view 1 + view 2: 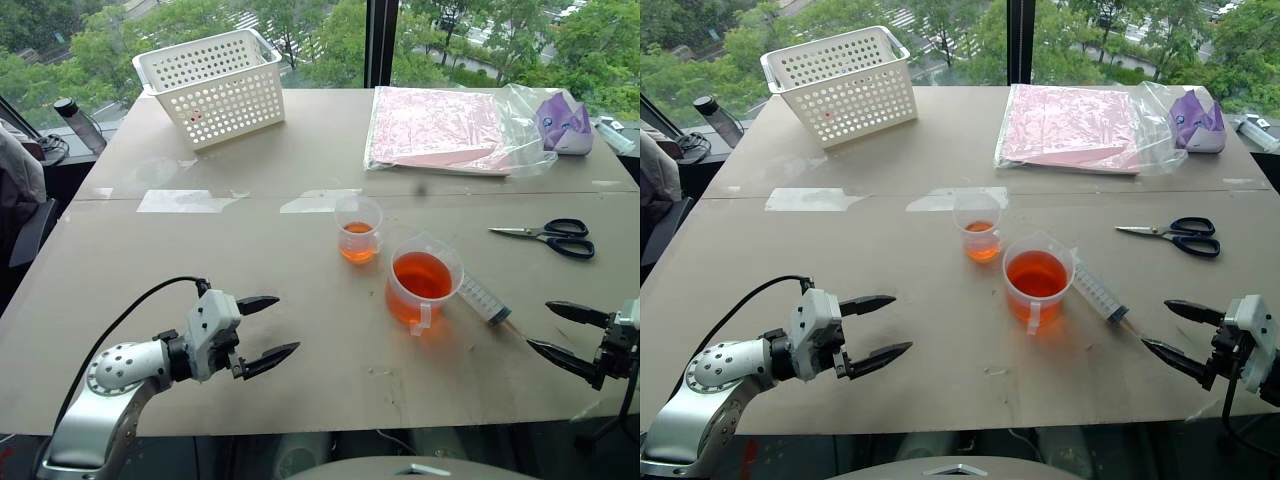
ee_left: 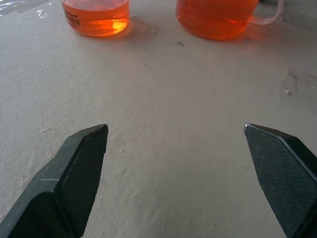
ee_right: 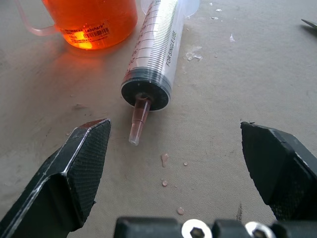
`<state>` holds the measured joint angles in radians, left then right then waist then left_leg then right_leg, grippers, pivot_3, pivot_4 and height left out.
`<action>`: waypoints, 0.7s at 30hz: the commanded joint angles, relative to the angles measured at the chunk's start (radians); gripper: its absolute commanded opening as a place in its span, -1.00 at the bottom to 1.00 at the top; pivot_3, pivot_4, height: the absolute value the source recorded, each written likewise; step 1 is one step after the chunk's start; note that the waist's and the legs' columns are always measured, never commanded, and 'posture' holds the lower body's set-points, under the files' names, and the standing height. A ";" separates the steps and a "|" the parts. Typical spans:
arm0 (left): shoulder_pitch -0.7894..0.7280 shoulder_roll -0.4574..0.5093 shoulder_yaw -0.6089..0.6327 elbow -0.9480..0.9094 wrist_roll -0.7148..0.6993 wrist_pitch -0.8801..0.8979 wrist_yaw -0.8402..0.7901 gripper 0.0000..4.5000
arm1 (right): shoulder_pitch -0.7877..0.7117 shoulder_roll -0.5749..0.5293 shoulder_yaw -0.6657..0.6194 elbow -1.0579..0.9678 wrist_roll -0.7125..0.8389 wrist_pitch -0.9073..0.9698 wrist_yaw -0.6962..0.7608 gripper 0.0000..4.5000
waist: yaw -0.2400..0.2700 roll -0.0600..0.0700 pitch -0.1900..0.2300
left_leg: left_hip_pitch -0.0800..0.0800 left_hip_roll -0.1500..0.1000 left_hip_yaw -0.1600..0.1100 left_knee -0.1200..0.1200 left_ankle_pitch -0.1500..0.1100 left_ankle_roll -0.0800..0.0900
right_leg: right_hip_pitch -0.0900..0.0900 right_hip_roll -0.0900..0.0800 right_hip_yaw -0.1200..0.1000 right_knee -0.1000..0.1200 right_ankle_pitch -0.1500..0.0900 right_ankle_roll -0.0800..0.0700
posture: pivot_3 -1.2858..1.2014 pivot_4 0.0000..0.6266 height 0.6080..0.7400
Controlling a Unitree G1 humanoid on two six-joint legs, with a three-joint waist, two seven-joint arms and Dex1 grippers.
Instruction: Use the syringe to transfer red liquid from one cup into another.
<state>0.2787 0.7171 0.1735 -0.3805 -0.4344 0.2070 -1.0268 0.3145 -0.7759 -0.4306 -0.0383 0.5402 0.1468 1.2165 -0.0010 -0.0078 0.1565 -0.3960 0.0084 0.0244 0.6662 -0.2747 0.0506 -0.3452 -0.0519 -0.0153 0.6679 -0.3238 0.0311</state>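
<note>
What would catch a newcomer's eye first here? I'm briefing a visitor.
The orange-red liquid stands out: a handled beaker near the table's middle and a smaller cup just behind it. A big syringe lies flat at the beaker's right, its tip toward the right gripper, whose jaws are open.

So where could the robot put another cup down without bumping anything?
Bare table lies between the left gripper and the small cup, and behind it up to the basket. It is crowded where the beaker, syringe and right gripper sit close.
</note>
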 commanded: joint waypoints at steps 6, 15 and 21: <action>0.011 0.014 0.065 -0.046 -0.039 0.030 0.022 0.99 | -0.003 -0.004 -0.035 0.075 -0.002 -0.073 0.036 0.99 | 0.000 0.000 0.000 | 0.000 0.000 0.000 0.000 0.000 0.000 | 0.000 0.000 0.000 0.000 0.000 0.000 | 0.03 -0.52 1.00; 0.031 0.009 0.057 -0.078 -0.049 0.052 0.041 0.99 | 0.024 0.000 -0.036 0.090 -0.002 -0.100 0.037 0.99 | 0.000 0.001 0.000 | 0.000 0.000 0.000 0.000 0.000 0.000 | 0.000 0.000 0.000 0.000 0.000 0.000 | 0.03 -0.52 1.00; 0.016 0.013 0.051 -0.095 -0.056 0.074 0.052 0.99 | 0.020 -0.008 -0.035 0.080 0.000 -0.093 0.033 0.99 | 0.000 0.001 0.000 | 0.000 0.000 0.000 0.000 0.000 0.000 | 0.000 0.000 0.000 -0.001 0.000 0.000 | 0.03 -0.52 1.00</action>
<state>0.3017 0.7215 0.2204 -0.4381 -0.4745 0.2809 -0.9764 0.3361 -0.7762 -0.4314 0.0631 0.5233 0.0610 1.2460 -0.0008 -0.0072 0.1567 -0.3963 0.0084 0.0244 0.6661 -0.2749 0.0508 -0.3452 -0.0519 -0.0154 0.6672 -0.3238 0.0310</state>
